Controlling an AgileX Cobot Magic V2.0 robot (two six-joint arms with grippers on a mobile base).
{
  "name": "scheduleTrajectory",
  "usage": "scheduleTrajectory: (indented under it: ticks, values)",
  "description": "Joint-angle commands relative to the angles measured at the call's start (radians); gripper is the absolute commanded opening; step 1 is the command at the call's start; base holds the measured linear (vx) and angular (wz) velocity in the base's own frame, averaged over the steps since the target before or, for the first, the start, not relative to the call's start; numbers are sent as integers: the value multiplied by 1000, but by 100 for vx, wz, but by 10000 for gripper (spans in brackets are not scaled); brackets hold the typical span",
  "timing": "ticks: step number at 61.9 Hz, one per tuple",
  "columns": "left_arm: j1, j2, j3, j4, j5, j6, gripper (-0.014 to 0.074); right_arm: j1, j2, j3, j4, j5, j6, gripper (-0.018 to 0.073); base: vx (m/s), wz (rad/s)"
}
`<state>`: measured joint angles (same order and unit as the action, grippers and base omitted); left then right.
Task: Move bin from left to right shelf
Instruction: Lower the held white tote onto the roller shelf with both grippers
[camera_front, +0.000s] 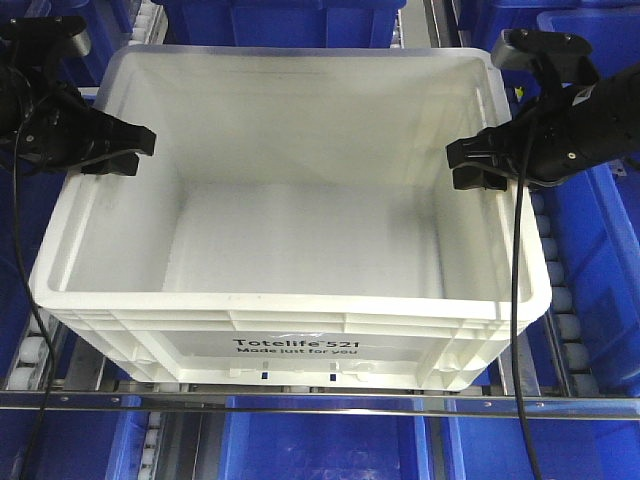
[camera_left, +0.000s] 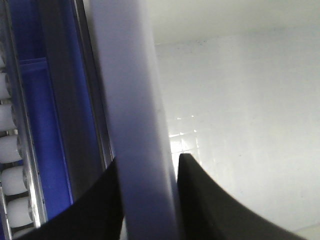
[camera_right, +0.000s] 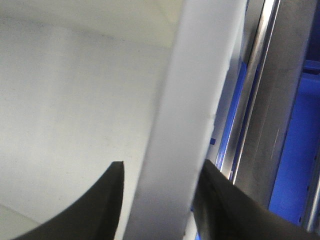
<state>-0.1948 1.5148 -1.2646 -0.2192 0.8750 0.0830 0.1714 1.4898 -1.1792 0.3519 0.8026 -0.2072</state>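
The large white bin (camera_front: 290, 302) fills the middle of the front view, empty, with black "Totelife 521" print on its near side. My left gripper (camera_front: 122, 150) straddles the bin's left rim (camera_left: 131, 100), with a black finger (camera_left: 95, 205) outside the wall and the other inside, both against it. On the opposite side my right gripper (camera_front: 470, 167) straddles the right rim (camera_right: 196, 100). Its outer finger (camera_right: 215, 205) touches the rim, and a thin sliver of wall shows beside the inner one. Each gripper is shut on the bin.
Blue plastic bins (camera_front: 600, 260) flank the white one on both sides and behind it. More blue bins (camera_front: 320, 445) sit on the level below. White shelf rollers (camera_front: 555, 290) run along the right, and a metal rail (camera_front: 300, 400) crosses in front of the bin.
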Motion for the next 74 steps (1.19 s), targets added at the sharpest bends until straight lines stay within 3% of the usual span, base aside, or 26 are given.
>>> scheduleTrajectory:
  ticks: [1,29,44,59,74]
  values:
    - [-6,-29,-40,-43,-90,36,-4,1,-34,-38,43,-91,-39,-4,0,0]
    - [-6,-28,-40,-43,-90,36,31,1,-35,-38,42,-92,-61,24,0,0]
    - [-6,-28,-40,-43,-90,36,131,1,-35,-38,46,-87,-61,158,0,0]
    - [-6,-28,-40,-43,-90,35,242,1,-35,-38,49,-79,-50,368,0,0]
    - [-6,-28,-41,-42,-91,35,297,1,-59,-38,45,-72,-50,447,0,0]
